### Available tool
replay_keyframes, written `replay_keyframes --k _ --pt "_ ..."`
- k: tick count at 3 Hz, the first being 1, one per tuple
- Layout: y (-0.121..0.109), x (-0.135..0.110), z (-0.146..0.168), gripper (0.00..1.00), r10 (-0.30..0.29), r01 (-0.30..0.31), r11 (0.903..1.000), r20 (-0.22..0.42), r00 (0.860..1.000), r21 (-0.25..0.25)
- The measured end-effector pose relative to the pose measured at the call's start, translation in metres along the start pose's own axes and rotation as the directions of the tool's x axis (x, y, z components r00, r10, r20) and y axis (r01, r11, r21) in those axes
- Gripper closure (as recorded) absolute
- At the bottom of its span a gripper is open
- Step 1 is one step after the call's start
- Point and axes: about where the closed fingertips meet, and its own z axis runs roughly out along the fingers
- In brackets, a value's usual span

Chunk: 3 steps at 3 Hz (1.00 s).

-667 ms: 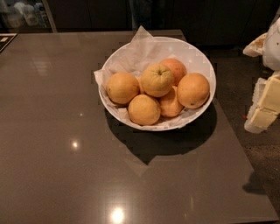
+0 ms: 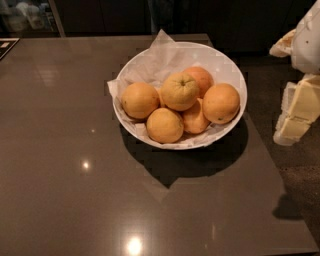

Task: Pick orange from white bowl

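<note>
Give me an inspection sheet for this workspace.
Surface: dark glossy table with light spots reflected in it.
Job's things: pale bumpy orange on top of the pile in the white bowl, stem dimple up.
Clutter: five deeper-orange fruits around it; crinkled paper lining.
Grippers: gripper beyond the table's right edge, apart from the bowl.
Cables: nothing seen.
Surroundings: dark cabinets behind; speckled floor at right.
</note>
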Motion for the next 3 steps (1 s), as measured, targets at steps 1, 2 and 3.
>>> replay_keyframes --k 1,2,3 --pt "-0.004 -0.023 0.001 0.0 -0.075 0.075 0.9971 -0.017 0.997 -0.013" --pt "-0.007 -0.05 0.006 0.0 -0.169 0.168 0.9851 -0.02 0.985 -0.034" --pt "-0.011 -0.077 0.012 0.0 -0.25 0.249 0.9673 -0.021 0.968 -0.047"
